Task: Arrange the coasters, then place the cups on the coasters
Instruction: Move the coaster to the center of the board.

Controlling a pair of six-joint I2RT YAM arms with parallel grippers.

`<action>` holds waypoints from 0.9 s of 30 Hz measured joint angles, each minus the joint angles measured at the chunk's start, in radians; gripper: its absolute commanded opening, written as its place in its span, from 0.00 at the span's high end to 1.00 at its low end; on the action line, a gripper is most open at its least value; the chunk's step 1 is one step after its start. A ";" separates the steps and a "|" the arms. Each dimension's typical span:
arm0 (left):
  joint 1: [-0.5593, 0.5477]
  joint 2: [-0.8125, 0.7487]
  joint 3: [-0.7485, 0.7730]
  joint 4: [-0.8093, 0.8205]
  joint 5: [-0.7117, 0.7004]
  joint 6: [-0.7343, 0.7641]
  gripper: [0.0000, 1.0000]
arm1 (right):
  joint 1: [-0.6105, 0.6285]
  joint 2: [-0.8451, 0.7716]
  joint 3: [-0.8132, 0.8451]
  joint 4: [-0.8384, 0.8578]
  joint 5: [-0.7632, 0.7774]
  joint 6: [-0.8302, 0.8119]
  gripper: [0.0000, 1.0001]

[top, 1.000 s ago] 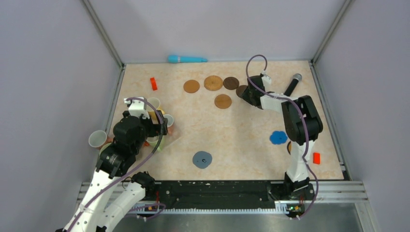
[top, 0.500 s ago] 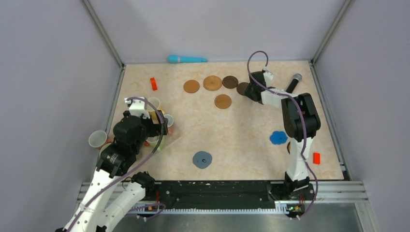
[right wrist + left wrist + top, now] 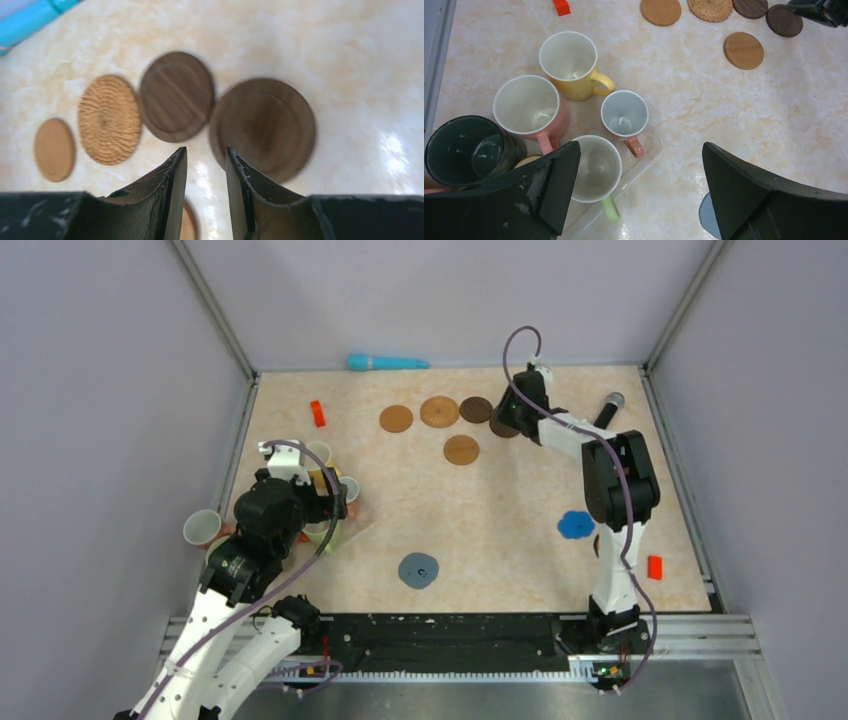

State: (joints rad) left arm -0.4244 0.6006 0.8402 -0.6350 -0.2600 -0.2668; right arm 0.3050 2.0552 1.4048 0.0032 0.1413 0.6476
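Mugs (image 3: 526, 105) cluster at frame left beneath the widely spread left gripper (image 3: 640, 150). Right gripper (image 3: 206, 155), jaws narrowly parted and empty, hovers over dark wooden coasters (image 3: 262, 127), upper centre in the top view.

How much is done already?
A row of brown coasters is started at the back. The right hand, holding nothing, is at the end dark coaster. The blue coaster and grey coaster lie apart. Every cup sits bunched under the open left hand, none on a coaster.
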 measured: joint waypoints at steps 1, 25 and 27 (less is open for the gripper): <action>0.000 0.000 0.000 0.000 0.000 0.000 0.03 | 0.001 0.011 0.024 0.014 -0.023 -0.011 0.66; 0.000 0.017 0.000 0.000 0.000 0.000 0.03 | 0.042 0.328 0.404 -0.007 -0.292 -0.108 0.66; 0.000 0.018 0.000 0.000 0.000 0.000 0.03 | 0.042 0.328 0.404 -0.013 -0.314 -0.115 0.66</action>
State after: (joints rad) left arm -0.4244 0.6182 0.8402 -0.6350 -0.2604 -0.2668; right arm 0.3470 2.3836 1.8088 -0.0093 -0.1726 0.5323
